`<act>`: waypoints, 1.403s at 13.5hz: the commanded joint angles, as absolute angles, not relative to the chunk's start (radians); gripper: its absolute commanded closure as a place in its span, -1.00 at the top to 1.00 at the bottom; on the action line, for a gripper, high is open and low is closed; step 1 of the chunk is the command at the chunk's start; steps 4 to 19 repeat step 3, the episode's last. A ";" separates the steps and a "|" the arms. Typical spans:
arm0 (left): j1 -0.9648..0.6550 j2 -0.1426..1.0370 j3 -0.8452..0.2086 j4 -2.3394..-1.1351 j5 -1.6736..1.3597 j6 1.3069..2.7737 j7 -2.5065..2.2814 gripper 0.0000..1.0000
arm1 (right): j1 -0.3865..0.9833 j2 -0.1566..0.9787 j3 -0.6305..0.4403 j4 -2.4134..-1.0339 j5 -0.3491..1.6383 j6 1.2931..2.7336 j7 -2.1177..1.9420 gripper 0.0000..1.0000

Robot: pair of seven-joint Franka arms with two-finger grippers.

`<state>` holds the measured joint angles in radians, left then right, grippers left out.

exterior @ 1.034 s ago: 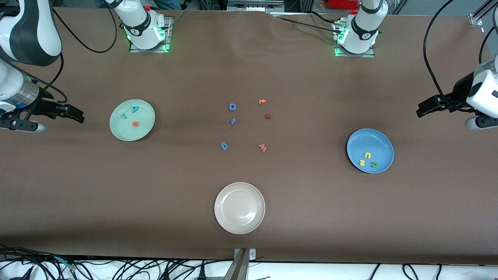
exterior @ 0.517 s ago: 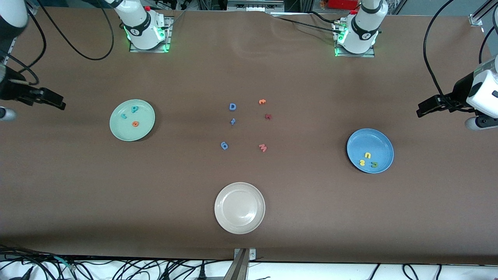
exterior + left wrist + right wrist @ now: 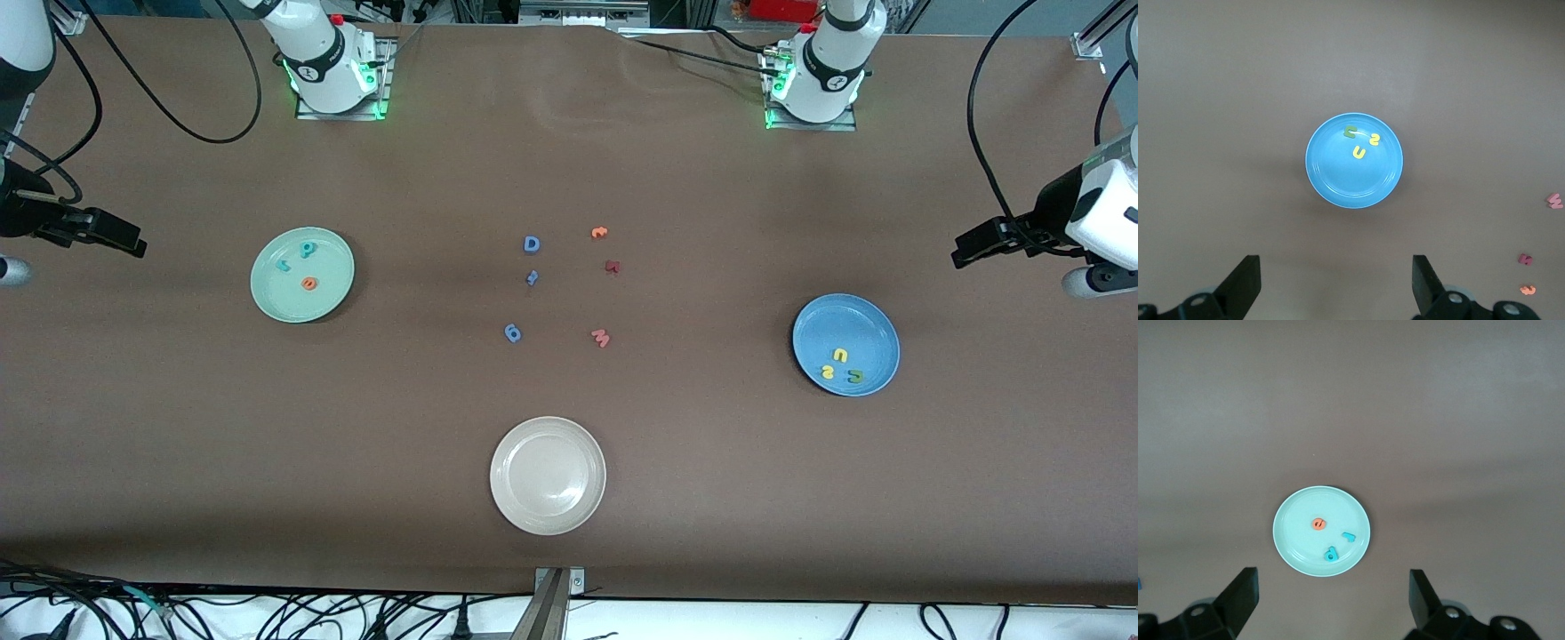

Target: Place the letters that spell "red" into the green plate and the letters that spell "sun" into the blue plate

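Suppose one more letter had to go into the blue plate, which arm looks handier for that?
The left arm, probably. Its open left end effector hangs at that end of the table, close to the blue plate; the open right end effector hangs near the green plate.

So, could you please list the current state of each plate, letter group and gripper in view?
green plate: holds teal r, orange e, teal d.
blue plate: holds yellow s, yellow u, olive n.
beige plate: nothing in it.
loose letters: six flat on the table between the plates.
right gripper: open, holding nothing.
left gripper: open, holding nothing.
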<state>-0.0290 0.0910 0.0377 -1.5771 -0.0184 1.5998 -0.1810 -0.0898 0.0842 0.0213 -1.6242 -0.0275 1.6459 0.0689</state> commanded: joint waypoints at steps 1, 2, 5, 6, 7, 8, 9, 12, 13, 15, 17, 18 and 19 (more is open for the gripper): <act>-0.025 0.091 0.041 -1.562 -0.054 1.582 -0.161 1.00 | -0.089 0.094 0.015 -1.594 0.017 1.637 0.087 0.99; -0.025 0.091 0.041 -1.562 -0.054 1.582 -0.161 1.00 | -0.089 0.094 0.015 -1.592 0.017 1.634 0.089 0.99; -0.025 0.091 0.041 -1.562 -0.054 1.582 -0.161 1.00 | -0.089 0.094 0.014 -1.592 0.017 1.632 0.089 0.99; -0.025 0.091 0.041 -1.562 -0.054 1.582 -0.161 1.00 | -0.089 0.094 0.014 -1.592 0.017 1.632 0.089 0.99; -0.025 0.091 0.041 -1.562 -0.054 1.582 -0.161 1.00 | -0.089 0.094 0.014 -1.592 0.017 1.632 0.089 0.99; -0.025 0.091 0.041 -1.562 -0.054 1.582 -0.161 1.00 | -0.089 0.094 0.014 -1.592 0.017 1.632 0.089 0.99; -0.025 0.091 0.041 -1.562 -0.054 1.582 -0.161 1.00 | -0.089 0.094 0.014 -1.592 0.017 1.632 0.089 0.99; -0.025 0.091 0.041 -1.562 -0.054 1.582 -0.161 1.00 | -0.089 0.094 0.014 -1.592 0.017 1.632 0.089 0.99; -0.025 0.091 0.041 -1.562 -0.054 1.582 -0.161 1.00 | -0.089 0.094 0.014 -1.592 0.017 1.632 0.089 0.99; -0.025 0.091 0.041 -1.562 -0.054 1.582 -0.161 1.00 | -0.089 0.094 0.014 -1.592 0.017 1.632 0.089 0.99; -0.025 0.091 0.041 -1.562 -0.054 1.582 -0.161 1.00 | -0.089 0.094 0.014 -1.592 0.017 1.632 0.089 0.99; -0.025 0.091 0.041 -1.562 -0.054 1.582 -0.161 1.00 | -0.089 0.094 0.014 -1.592 0.017 1.632 0.089 0.99; -0.025 0.091 0.041 -1.562 -0.054 1.582 -0.161 1.00 | -0.089 0.094 0.014 -1.592 0.017 1.632 0.089 0.99</act>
